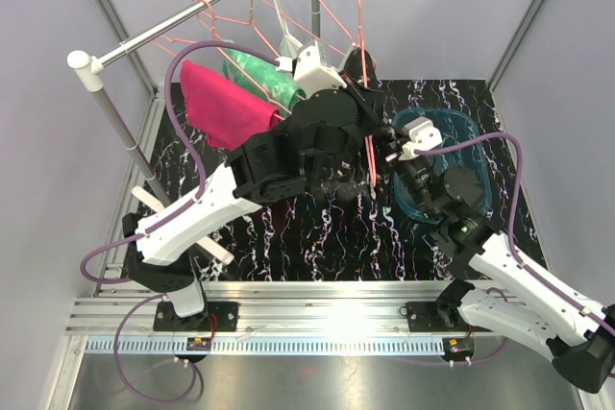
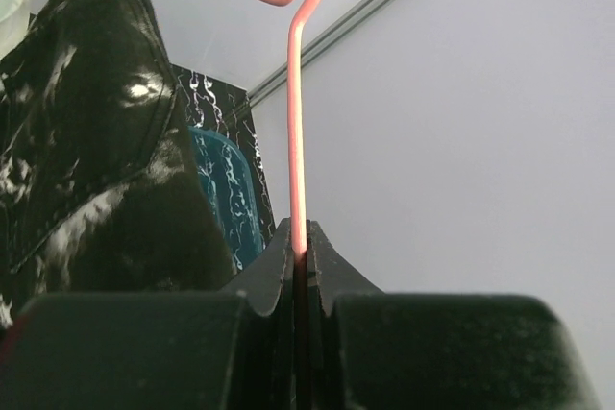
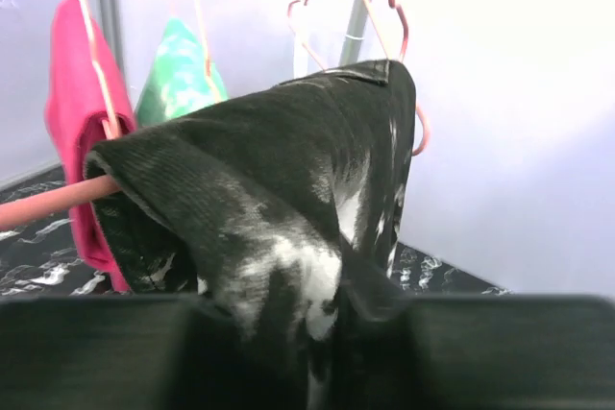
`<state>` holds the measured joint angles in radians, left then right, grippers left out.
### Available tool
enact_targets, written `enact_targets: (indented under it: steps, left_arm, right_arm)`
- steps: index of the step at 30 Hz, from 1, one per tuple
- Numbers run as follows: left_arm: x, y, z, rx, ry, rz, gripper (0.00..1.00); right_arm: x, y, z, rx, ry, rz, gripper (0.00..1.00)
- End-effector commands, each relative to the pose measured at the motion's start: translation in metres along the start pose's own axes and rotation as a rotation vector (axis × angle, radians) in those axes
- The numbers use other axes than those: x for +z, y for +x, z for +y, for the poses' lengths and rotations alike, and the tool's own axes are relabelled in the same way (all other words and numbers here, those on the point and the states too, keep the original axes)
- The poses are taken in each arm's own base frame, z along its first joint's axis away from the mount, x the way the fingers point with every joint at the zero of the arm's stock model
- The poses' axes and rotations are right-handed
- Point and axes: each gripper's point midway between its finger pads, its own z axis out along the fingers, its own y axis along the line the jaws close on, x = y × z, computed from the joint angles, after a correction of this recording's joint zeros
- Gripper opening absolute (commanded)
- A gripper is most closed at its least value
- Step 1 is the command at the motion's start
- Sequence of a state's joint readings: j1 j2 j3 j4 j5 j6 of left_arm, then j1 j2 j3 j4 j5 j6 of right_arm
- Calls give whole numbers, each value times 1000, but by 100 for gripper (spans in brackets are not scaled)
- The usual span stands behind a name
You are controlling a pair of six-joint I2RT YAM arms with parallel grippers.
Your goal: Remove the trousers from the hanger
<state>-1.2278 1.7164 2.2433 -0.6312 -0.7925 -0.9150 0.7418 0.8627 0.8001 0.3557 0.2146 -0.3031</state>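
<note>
Black cloth first: the black white-speckled cloth trousers (image 3: 288, 189) fill the centre of the right wrist view. They are folded over the bar of a thin pink wire hanger (image 3: 48, 204), whose end pokes out at the left edge. Right gripper (image 3: 307, 333): a bunch of this fabric runs down between its jaws at bottom centre, and they look pinched on it. The cloth itself hides how deep the bite goes.

Left gripper (image 2: 300, 252): jaws clenched on pink wire, apparently the same hanger. The wire rises straight up the middle of the left wrist view to a bend near the top.

Top view: both grippers meet at centre frame, below the grey metal rail (image 1: 192, 12) that crosses the upper left. Plain magenta-pink trousers (image 1: 223, 103) and mottled green-and-white trousers (image 1: 255, 74) hang upper left of centre, with neither gripper on them. A teal translucent plastic tub (image 1: 478, 132) sits right of centre on the black white-veined table (image 1: 288, 237).

Step in hand, as I judge it: the first garment of three. One arm steadies the hanger, the other has hold of the cloth, and nothing is off the bar yet.

Next move calls for the right arm to draw the fold along and off the bar, away from the clamped wire, while the left holds firm. The pull should be even, so the cloth slides rather than twisting the hanger in the left gripper. The tub is the likely drop place, though that is only a guess.
</note>
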Motion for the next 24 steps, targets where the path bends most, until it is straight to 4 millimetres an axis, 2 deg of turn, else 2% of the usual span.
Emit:
enact_targets:
  steps: [1,3,5,6,10,13,17,20,24]
  left_arm:
    - [-22,-52,-39,-156,129,-79,0]
    - [-22,-50,-39,-145,129,-76,0]
    - [-22,-50,-36,-133,122,-79,0]
    - [-23,-53,-33,-131,113,-88,0]
    - [-26,-59,-32,-116,117,-99,0]
    - [-27,-61,-35,-115,129,-100,0]
    - [-30,-65,-36,-96,136,-105,0]
    - [-32,-62,-40,-124,160,-87,0]
    - [-33,-59,-43,-143,175,-72,0]
  right_arm:
    - [1,-55,-25,-10,108,-168,20]
    - [1,-63,-23,-12,86,-182,13]
    - [0,-72,-19,-14,51,-191,14]
    - [-1,-75,-16,-10,31,-190,27]
    - [-5,-75,-4,-11,-50,-155,45]
    - [-7,-72,-3,-22,-61,-137,48]
    - [-9,-62,-7,-24,-32,-106,47]
    - [-2,-61,-17,2,43,-133,44]
    - [14,-56,-15,-9,56,-130,44]
